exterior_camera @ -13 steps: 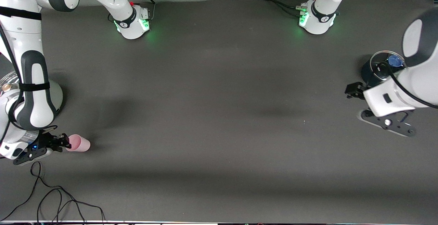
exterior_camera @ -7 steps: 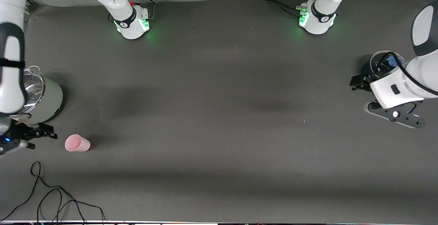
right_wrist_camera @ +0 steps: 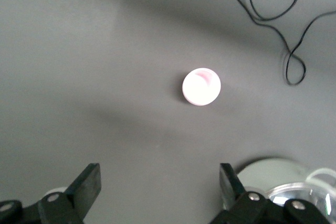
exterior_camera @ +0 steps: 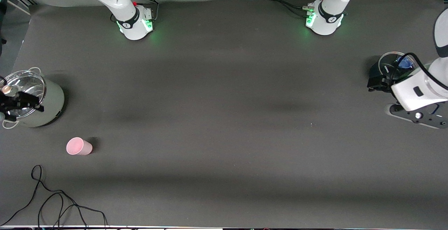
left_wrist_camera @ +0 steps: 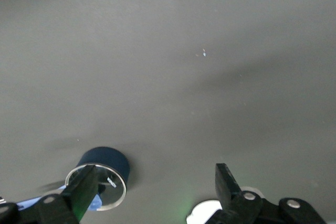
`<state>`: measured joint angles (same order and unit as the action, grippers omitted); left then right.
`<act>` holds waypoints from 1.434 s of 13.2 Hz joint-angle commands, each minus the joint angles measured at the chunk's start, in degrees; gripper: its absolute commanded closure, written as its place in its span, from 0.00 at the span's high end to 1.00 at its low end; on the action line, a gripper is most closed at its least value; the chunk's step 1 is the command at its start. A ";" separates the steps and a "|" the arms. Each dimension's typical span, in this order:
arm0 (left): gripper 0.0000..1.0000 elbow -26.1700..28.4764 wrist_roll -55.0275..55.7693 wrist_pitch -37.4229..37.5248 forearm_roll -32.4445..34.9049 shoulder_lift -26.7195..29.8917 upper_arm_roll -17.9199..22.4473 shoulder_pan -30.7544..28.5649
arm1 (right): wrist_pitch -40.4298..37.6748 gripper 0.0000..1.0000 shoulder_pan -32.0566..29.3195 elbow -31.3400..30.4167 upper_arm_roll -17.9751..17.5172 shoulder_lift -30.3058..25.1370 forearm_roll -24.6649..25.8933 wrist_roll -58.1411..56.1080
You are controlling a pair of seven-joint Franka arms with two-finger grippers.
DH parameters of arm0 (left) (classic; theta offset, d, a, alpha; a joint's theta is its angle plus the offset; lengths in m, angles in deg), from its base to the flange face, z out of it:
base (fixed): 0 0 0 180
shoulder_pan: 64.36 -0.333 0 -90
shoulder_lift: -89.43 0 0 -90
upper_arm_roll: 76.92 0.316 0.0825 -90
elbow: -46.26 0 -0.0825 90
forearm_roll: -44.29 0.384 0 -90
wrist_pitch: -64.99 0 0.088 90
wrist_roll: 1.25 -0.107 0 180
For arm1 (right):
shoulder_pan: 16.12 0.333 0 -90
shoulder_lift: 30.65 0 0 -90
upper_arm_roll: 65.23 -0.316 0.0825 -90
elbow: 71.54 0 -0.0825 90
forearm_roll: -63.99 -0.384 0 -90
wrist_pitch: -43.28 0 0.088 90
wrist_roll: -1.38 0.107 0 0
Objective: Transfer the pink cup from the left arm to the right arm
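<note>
Near the right arm's end of the table, the pink cup (exterior_camera: 79, 146) stands upright and alone on the dark table (exterior_camera: 224, 118), nearer the front camera than the pale lidded pot (exterior_camera: 42, 100) and touched by nothing. Above that pot hangs the right gripper (exterior_camera: 21, 102), its 2 fingers spread wide and empty. At the left arm's end, the left gripper (exterior_camera: 376, 83) hangs beside a dark blue pot (exterior_camera: 385, 67), its fingers also wide and empty.

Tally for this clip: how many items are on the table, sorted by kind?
Cups: 1, the pink cup
Pots: 2, the pale pot with glass lid and the dark pot with glass lid
Loose cables: 1, the black cable
Total: 4
</note>
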<state>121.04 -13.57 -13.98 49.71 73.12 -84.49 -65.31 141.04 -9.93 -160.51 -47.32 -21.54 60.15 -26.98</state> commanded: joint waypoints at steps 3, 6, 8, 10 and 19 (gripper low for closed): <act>1.00 26.64 0.90 -15.95 -0.93 17.27 -0.07 0.07 | -3.01 1.00 6.55 -6.73 0.28 -9.44 4.79 13.83; 1.00 26.56 5.17 -16.75 -0.93 18.76 5.33 6.79 | -3.10 1.00 8.41 -8.50 -2.25 -12.61 6.64 22.44; 1.00 26.38 10.03 -16.14 -0.76 18.68 9.93 12.19 | -3.53 1.00 3.95 -8.41 -7.86 -13.40 6.65 25.09; 1.00 23.93 4.45 -15.78 -0.76 17.63 10.64 11.85 | -3.97 1.00 -2.47 -7.63 -13.76 -13.58 6.65 25.37; 1.00 14.24 2.57 -7.43 -4.98 11.39 12.85 10.62 | -5.74 1.00 -5.48 -4.90 -14.14 -10.08 5.24 25.63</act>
<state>137.51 -10.21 -23.76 45.38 86.64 -71.84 -54.73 136.24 -14.98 -166.47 -61.42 -33.57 65.56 -2.67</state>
